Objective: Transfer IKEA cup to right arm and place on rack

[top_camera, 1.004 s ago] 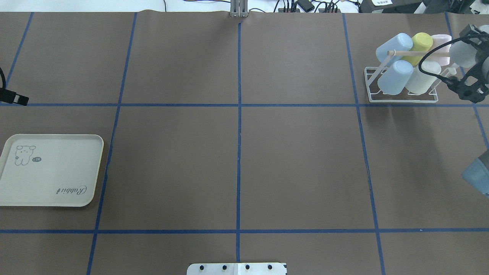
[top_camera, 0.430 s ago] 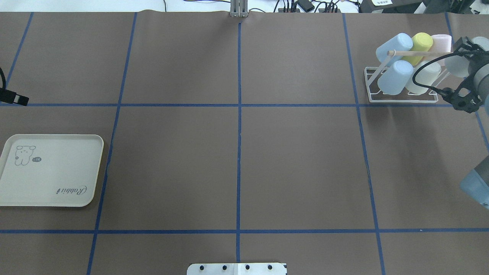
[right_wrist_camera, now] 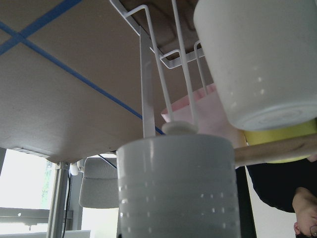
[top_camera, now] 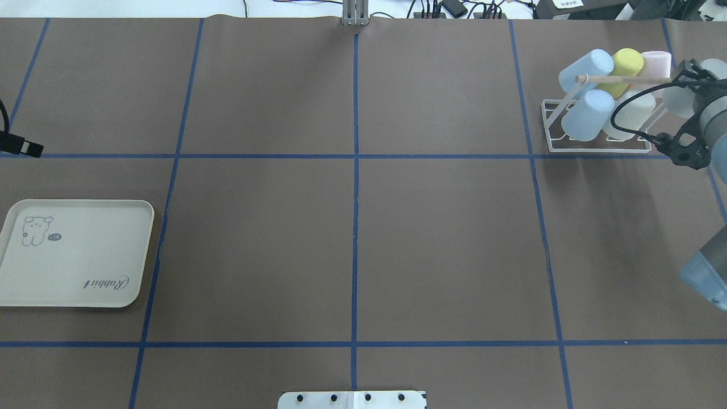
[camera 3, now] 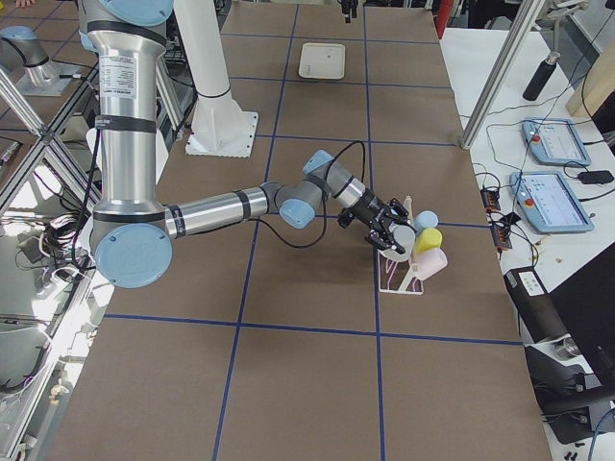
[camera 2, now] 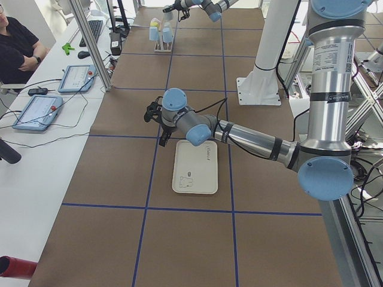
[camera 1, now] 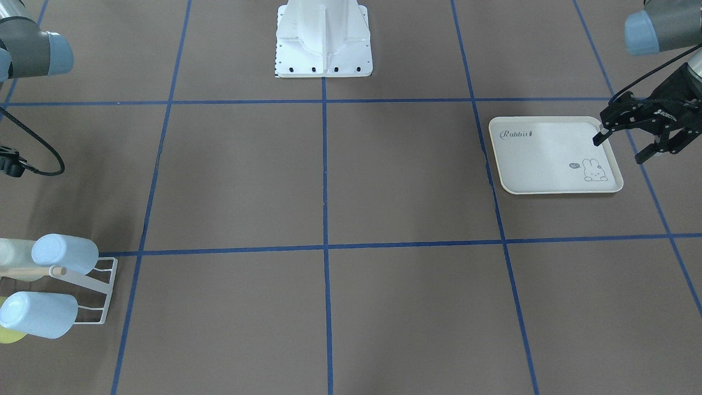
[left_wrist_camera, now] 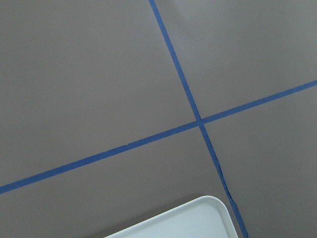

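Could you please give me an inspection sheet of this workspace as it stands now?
Surface: brown table with blue tape grid.
Job's things: rack carries five cups; grey cup at its end, by a prong tip.
Clutter: cream tray, bare.
Grippers: right gripper shut on grey cup; left gripper open beside the tray.
Cables: black cable loops past the rack.
Surroundings: seated person, tablets on a side desk.

six cups (top_camera: pixel 588 113), one rack (top_camera: pixel 596 150), one tray (top_camera: pixel 74 267)
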